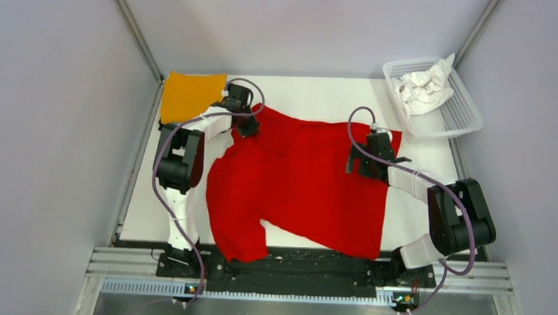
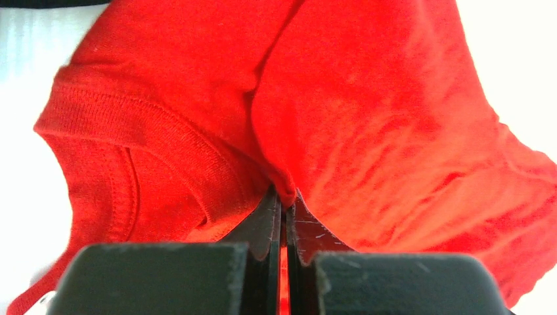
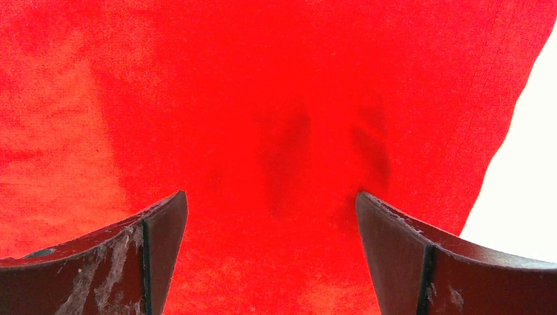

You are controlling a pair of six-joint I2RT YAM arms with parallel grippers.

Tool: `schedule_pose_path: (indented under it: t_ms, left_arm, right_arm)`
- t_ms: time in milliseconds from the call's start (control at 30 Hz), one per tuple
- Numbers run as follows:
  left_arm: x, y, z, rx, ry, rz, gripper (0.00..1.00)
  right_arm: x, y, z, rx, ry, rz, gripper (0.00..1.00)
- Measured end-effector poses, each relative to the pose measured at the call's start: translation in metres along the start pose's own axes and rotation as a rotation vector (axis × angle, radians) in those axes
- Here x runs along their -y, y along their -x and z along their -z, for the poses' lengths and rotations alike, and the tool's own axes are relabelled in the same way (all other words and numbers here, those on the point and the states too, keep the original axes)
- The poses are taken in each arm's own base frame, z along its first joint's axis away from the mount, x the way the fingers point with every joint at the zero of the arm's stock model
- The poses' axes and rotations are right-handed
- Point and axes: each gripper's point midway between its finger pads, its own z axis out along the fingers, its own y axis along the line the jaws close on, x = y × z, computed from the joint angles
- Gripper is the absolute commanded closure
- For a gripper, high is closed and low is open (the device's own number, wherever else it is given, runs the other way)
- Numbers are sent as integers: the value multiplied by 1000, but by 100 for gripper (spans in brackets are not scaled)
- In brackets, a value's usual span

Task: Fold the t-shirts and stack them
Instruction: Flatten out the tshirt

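Left wrist: left jaws pinch red t-shirt (image 2: 368,131), right jaws apart.

In your right wrist view, the red t-shirt (image 3: 263,98) fills nearly the whole frame. The right gripper (image 3: 269,197) stands over the cloth with its jaws wide apart. Its two dark, scuffed fingers (image 3: 151,256) enter from the lower left and lower right corners. Between them you see two shallow dark creases in the fabric. At the right edge, the shirt's border runs diagonally, with white table (image 3: 525,177) beyond it.
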Motion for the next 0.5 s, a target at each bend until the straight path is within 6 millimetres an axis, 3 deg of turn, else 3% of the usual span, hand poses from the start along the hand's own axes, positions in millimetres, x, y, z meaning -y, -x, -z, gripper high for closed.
schedule_pose_path:
  t_ms: [233,333,500]
  left_arm:
    - [32,23,20,22,-54,-12,95]
    - [37,30,24,32,-48,-21,95]
    - [34,28,14,9,-26,-29,100]
  right_arm:
    - [3,2,-2,5,-20,11,2]
    - [4,3,-3,5,-26,17,2]
    - [6,3,-4,7,-34,22,2]
